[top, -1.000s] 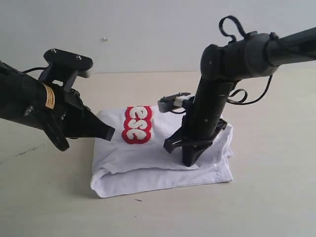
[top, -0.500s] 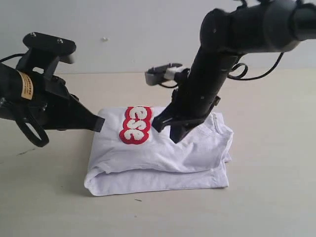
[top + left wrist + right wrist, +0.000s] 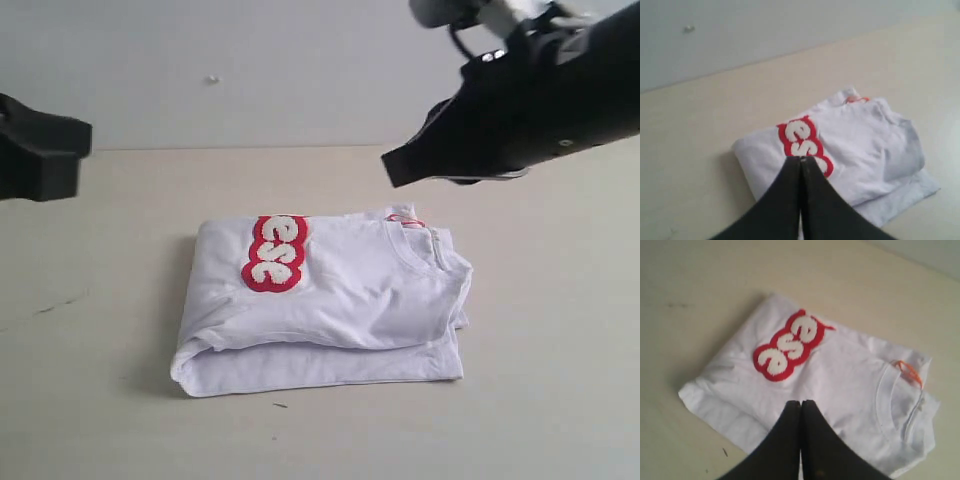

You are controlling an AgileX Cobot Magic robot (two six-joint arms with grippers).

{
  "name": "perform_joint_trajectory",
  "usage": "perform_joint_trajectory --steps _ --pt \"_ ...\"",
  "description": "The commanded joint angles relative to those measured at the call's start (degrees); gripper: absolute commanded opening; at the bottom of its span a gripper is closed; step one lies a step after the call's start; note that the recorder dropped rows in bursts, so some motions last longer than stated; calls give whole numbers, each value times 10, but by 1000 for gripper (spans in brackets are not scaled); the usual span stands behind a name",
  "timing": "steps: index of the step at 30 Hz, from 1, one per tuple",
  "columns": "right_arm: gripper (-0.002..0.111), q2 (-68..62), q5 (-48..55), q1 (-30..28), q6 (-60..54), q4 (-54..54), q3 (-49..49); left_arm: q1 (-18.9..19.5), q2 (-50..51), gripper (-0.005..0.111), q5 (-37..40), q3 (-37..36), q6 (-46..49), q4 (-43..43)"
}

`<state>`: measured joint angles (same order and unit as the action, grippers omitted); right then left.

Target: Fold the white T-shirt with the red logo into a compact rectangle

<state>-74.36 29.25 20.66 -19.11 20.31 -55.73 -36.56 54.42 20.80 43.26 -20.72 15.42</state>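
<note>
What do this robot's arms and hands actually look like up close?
Mostly matte black. The left hand and right hand each have two slim fingers tapering to a narrow tip. The bulky right arm carries a pale grey part and a thin black cable loop on top.

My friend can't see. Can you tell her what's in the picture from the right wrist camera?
A white T-shirt lies folded into a neat rectangle on a pale table, with its red logo and orange neck tag facing up. The robot's black jaws, pressed shut, hang above it, holding nothing.
</note>
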Motion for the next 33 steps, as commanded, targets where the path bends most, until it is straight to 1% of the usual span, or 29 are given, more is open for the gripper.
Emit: perform_joint_trajectory --steps 1,4,8,12,18,22,26,33 --pt "0 111 -76 0 3 22 66 2 -94 0 -42 -34 -5 5" --pt "0 169 -98 0 15 22 96 2 -153 0 -77 -59 -5 5" --pt "0 232 -101 0 28 22 129 1 -229 0 -125 -102 -7 4" --pt "0 295 -123 0 28 35 175 1 -296 0 -158 -146 -33 4" --pt "0 394 -134 0 28 36 228 1 -374 0 -154 -178 -40 4" --pt "0 449 -122 0 28 36 239 1 -412 0 -121 -178 -40 4" --pt "0 493 -117 0 28 36 241 1 -440 0 -81 -178 -48 3" --pt "0 539 -112 0 28 36 241 1 -458 0 -73 -178 -50 4"
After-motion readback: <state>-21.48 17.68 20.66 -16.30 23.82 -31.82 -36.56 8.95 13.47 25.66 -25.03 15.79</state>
